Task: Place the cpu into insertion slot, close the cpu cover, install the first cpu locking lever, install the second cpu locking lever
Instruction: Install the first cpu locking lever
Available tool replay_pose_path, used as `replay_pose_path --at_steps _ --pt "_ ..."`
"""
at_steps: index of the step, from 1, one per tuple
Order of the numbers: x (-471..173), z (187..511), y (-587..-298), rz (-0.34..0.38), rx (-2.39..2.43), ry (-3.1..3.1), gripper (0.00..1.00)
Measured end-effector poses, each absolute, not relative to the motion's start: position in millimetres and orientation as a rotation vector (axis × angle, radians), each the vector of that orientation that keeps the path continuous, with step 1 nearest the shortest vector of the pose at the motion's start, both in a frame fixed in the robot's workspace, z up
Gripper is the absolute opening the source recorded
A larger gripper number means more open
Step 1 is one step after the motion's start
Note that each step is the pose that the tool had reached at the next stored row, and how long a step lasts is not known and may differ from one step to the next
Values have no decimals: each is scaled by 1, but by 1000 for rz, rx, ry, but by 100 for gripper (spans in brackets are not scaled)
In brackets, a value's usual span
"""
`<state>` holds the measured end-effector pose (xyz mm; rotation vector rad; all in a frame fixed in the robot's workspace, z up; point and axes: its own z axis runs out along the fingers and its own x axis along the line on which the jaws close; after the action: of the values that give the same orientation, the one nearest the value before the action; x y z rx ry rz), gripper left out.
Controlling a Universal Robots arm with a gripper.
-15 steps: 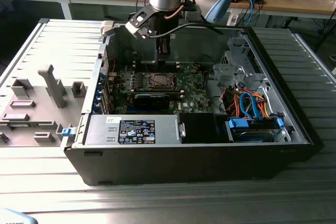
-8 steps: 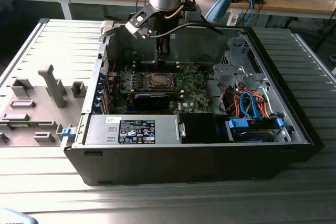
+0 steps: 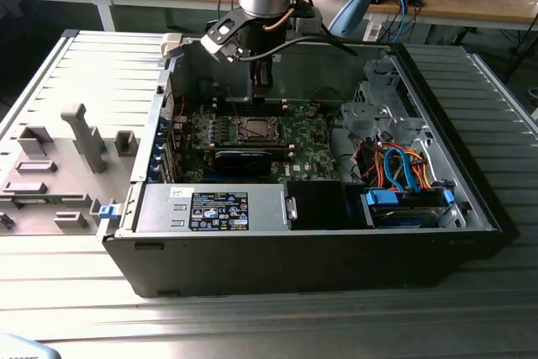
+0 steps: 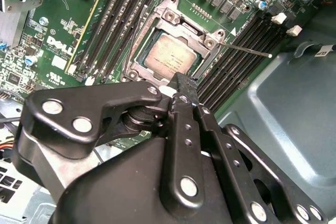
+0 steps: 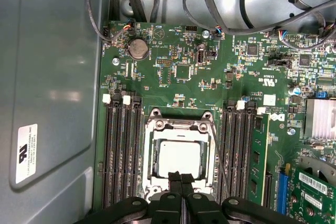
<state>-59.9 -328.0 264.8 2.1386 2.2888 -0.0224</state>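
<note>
Tool [image 3: 262, 100] hung inside the open case [image 3: 294, 258], clenched, fingers together with nothing between them. In both wrist views its tips [image 5: 180, 178] [image 4: 181, 81] sat over the socket edge; contact could not be judged.

Cpu [image 5: 178, 156] [image 4: 168, 56] lay flat in the socket, with the cover [image 5: 176, 126] [image 4: 176, 22] down around it. A thin lever [image 4: 247, 50] [image 5: 218, 161] stood out beside the socket, unlatched.

Memory slots [image 5: 122, 150] flanked the socket on both sides, and one held a green stick [image 5: 258, 156].

In the exterior view, from the socket [image 3: 255, 129]:
- Black card [image 3: 244, 160] at 6 o'clock.
- Power supply [image 3: 210, 208] with a black label [image 3: 218, 210] at 7 o'clock.
- Orange and blue cables [image 3: 399, 166] at 4 o'clock.
- Grey fixture [image 3: 84, 136] on the worktop [image 3: 252, 325] at 9 o'clock.

A white label [image 5: 25, 153] sat on the case wall, print too small to read.
</note>
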Motion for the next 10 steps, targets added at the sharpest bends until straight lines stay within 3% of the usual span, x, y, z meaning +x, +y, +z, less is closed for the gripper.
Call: replay_pose_path --at_steps 10 --pt "-60 265 -328 -22 2067 2353 11"
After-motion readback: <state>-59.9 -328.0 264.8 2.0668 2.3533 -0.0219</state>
